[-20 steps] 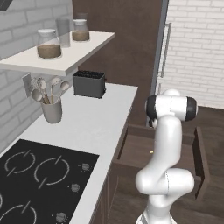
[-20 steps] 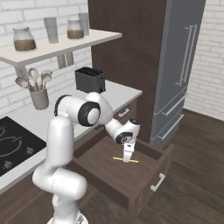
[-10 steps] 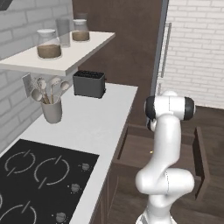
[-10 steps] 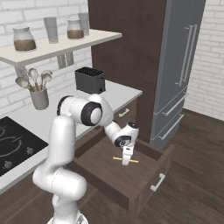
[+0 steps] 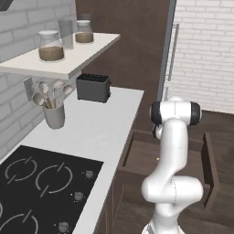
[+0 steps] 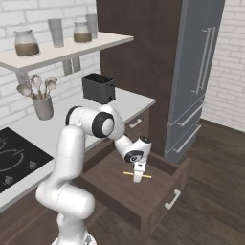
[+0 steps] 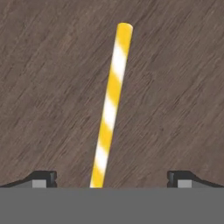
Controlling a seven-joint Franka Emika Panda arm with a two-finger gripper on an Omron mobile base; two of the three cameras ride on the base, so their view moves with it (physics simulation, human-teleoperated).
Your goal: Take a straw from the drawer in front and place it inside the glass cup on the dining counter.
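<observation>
Reaching down into the open drawer (image 6: pixel 143 191), the gripper (image 6: pixel 138 177) hangs right over the straw (image 6: pixel 137 175).

From the hand camera the yellow-and-white striped straw (image 7: pixel 109 109) lies flat on the dark wood bottom of the drawer, running up between the two fingertips (image 7: pixel 43 178), which stand wide apart, one on each side, jaws open and holding nothing. The arm folds from its shoulder down and forward, wrist pointing straight down. Compared with half a second ago, the hand has dropped lower, closer to the straw, which has not moved.
</observation>
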